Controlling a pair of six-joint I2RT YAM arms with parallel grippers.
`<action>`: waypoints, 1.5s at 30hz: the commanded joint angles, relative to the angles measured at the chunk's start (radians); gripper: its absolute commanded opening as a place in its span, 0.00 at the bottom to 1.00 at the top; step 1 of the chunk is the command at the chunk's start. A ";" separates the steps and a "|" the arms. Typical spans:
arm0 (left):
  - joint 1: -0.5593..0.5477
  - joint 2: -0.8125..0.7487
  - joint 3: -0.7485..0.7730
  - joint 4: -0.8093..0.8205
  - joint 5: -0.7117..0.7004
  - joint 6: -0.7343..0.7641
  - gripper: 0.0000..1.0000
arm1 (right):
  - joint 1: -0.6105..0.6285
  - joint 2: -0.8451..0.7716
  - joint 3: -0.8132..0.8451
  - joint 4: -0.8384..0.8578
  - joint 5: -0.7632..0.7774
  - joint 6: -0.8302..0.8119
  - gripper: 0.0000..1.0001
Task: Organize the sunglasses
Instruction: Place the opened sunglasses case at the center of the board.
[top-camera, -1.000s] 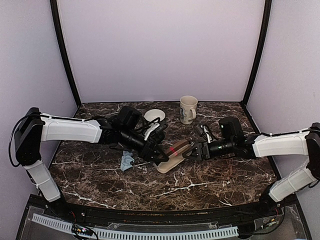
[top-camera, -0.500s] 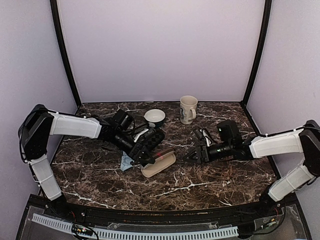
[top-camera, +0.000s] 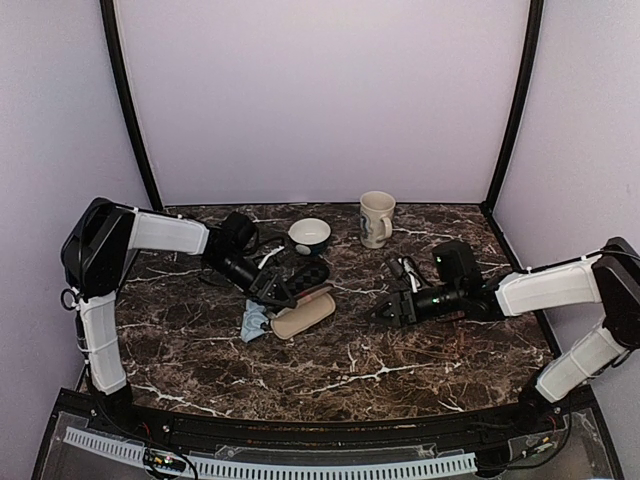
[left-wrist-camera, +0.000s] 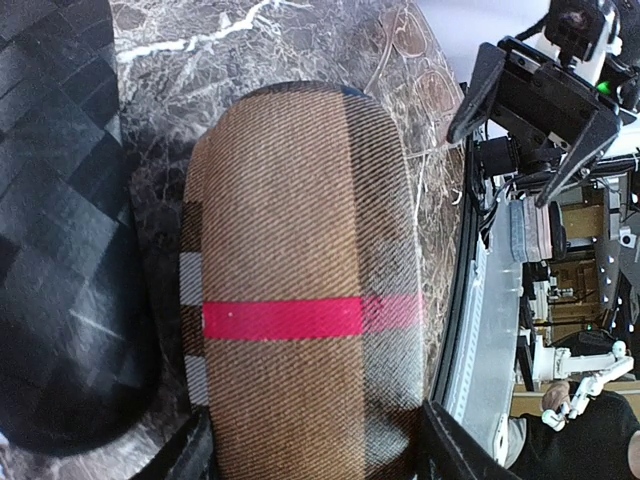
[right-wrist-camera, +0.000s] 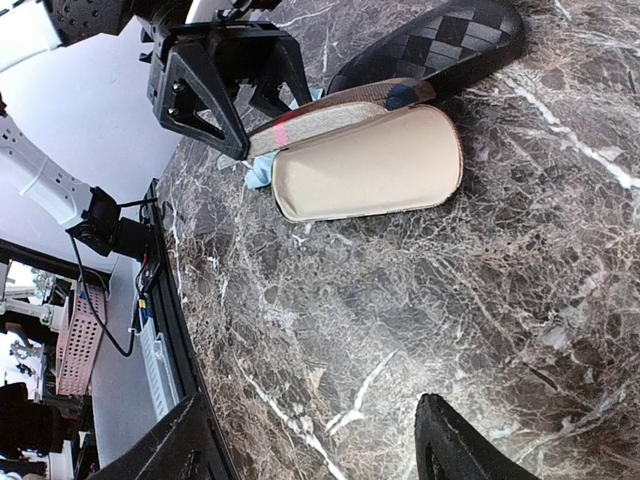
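We see the left gripper (top-camera: 284, 296) clamped by its 2 fingers on the open brown striped case (left-wrist-camera: 290, 260), just beside the black checkered case (left-wrist-camera: 60, 250). The right gripper (right-wrist-camera: 320, 440) hangs wide and empty over the marble table (right-wrist-camera: 420, 300). The sunglasses (left-wrist-camera: 421, 62) lie on the marble near it.

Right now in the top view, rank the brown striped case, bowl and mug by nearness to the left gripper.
1. The brown striped case, held in the left gripper.
2. The bowl, just behind it.
3. The mug, farther off, back right.
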 joint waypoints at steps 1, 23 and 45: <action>0.003 0.047 0.078 -0.099 0.070 0.058 0.21 | -0.004 0.010 -0.014 0.066 -0.017 -0.004 0.70; 0.006 0.046 0.073 -0.123 0.022 0.034 0.73 | -0.005 0.021 -0.039 0.111 -0.016 0.026 0.70; 0.006 -0.108 0.083 -0.171 -0.295 -0.002 0.89 | -0.005 -0.046 0.031 -0.090 0.125 -0.006 0.70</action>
